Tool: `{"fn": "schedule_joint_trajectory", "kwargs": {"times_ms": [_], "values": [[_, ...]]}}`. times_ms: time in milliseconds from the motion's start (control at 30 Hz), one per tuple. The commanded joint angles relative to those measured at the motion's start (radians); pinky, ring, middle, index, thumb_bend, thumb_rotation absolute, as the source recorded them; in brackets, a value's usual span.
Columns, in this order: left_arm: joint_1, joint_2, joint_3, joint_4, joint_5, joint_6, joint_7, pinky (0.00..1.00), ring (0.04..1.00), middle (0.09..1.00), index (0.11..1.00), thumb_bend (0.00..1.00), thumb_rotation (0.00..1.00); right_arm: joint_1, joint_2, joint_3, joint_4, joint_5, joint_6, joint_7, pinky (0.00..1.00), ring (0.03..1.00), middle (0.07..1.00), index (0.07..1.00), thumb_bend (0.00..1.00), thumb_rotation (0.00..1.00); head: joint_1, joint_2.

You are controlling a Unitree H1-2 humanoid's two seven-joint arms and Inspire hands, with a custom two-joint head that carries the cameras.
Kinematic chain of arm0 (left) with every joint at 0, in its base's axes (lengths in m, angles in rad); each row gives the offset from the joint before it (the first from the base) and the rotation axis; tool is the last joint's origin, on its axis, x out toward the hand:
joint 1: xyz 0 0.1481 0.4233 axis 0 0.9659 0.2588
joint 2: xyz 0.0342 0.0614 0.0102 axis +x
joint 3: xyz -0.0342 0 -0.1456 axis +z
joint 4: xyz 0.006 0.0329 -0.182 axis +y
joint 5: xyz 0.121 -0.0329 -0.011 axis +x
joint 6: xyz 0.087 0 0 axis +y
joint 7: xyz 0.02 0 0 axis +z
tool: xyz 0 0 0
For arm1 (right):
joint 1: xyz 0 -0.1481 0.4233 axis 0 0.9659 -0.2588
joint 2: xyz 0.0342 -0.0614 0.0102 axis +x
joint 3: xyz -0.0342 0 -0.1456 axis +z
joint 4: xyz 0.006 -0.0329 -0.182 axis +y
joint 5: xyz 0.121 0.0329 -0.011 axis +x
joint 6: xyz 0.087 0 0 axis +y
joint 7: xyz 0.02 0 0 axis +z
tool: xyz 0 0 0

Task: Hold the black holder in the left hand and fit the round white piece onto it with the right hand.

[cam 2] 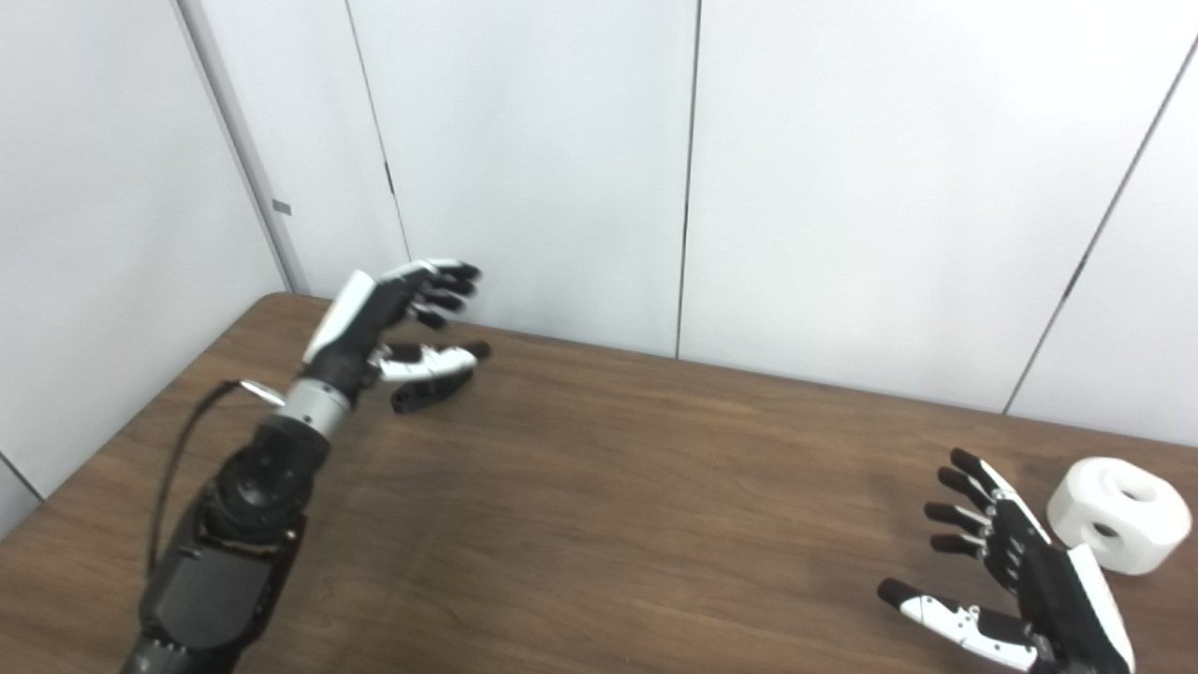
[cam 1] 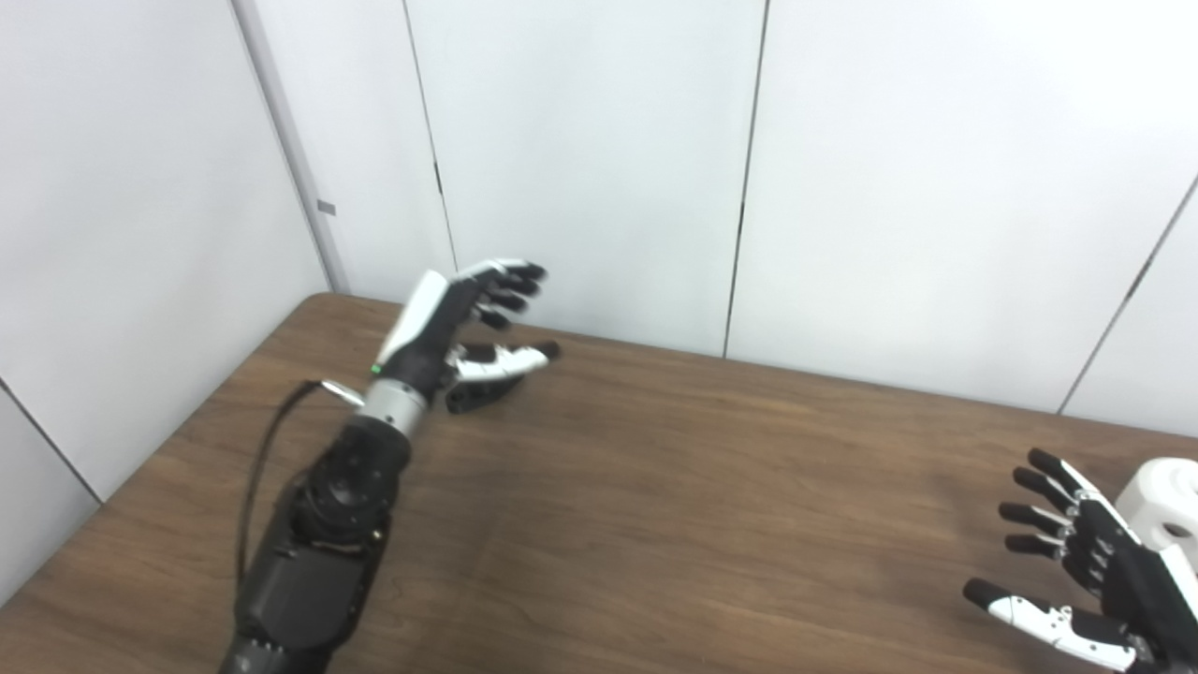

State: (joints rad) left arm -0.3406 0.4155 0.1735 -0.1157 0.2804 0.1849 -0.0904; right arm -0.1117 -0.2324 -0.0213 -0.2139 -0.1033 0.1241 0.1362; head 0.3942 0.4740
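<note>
The black holder (cam 2: 429, 391) lies on the brown table (cam 2: 608, 505) at the far left, partly hidden under my left thumb. My left hand (cam 2: 388, 318) is open just above it, fingers spread, not gripping it. The round white piece (cam 2: 1120, 513), a thick ring with a centre hole and a side hole, rests on the table at the far right; it also shows in the left eye view (cam 1: 1163, 501). My right hand (cam 2: 1006, 571) is open and empty, raised just left of the white piece and not touching it.
White wall panels (cam 2: 562, 140) stand close behind the table's far edge. A black cable (cam 2: 182, 440) loops beside my left forearm. The table's left edge runs diagonally near the left arm.
</note>
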Motion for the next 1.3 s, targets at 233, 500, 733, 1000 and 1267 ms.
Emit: {"fn": "schedule_joint_trajectory", "kwargs": {"times_ms": [233,500,733,1000,1267], "values": [[-0.055,0.059,0.021,0.056,0.085,-0.038,0.115,0.58,0.697,0.761,0.748,0.75,0.10,-0.019,-0.013,-0.017,-0.073,-0.013,0.033,-0.012,0.65,0.756,0.860,0.884,0.58,0.00,-0.003,0.005],[-0.065,0.076,-0.014,0.077,0.239,0.039,0.190,0.68,0.803,0.799,0.756,0.82,0.20,-0.026,-0.013,-0.023,-0.075,-0.011,0.043,-0.009,0.65,0.759,0.862,0.884,0.58,0.00,-0.002,0.009],[-0.066,0.091,-0.052,0.131,0.337,0.123,0.194,0.90,0.991,0.963,0.789,0.99,0.37,-0.021,-0.015,-0.023,-0.085,-0.022,0.048,-0.009,0.63,0.751,0.851,0.886,0.58,0.00,-0.007,0.011],[-0.069,0.095,-0.115,0.206,0.438,0.215,0.207,0.99,1.000,1.000,0.796,1.00,0.44,-0.017,-0.023,-0.033,-0.096,-0.008,0.049,-0.003,0.63,0.737,0.847,0.880,0.58,0.00,-0.009,0.018],[-0.071,0.071,-0.148,0.300,0.451,0.233,0.249,0.96,1.000,1.000,0.799,1.00,0.49,-0.020,-0.033,-0.033,-0.106,-0.015,0.063,-0.001,0.62,0.733,0.849,0.885,0.57,0.01,-0.007,0.021]]}}
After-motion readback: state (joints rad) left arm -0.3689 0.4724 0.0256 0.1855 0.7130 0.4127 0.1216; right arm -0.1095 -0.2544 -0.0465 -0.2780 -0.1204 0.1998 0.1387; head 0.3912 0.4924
